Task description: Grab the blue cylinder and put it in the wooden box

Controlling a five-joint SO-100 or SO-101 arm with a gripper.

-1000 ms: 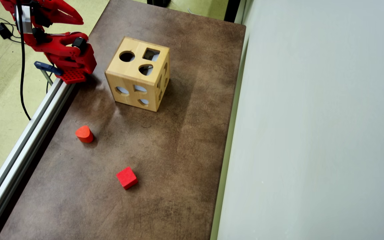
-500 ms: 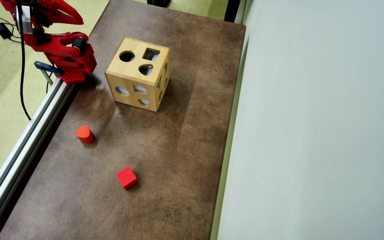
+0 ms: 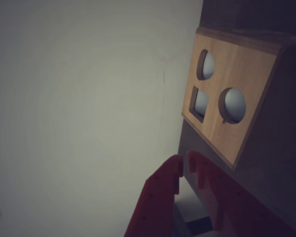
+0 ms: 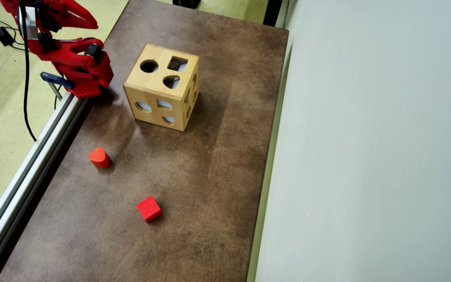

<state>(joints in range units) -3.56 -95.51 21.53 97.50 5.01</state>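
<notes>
End effector (image 3: 184, 165) (fingers nearly touching) points near wooden box (image 3: 232, 103) edge.

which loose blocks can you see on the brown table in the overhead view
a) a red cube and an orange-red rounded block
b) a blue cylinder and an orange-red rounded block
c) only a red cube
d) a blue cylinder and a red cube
a: the overhead view shows only the red cube and the orange-red rounded block lying loose on the table, both well apart from the wooden box; no blue cylinder shows anywhere.

Red arm (image 4: 69, 51) cut off by overhead view's top-left edge.
</notes>
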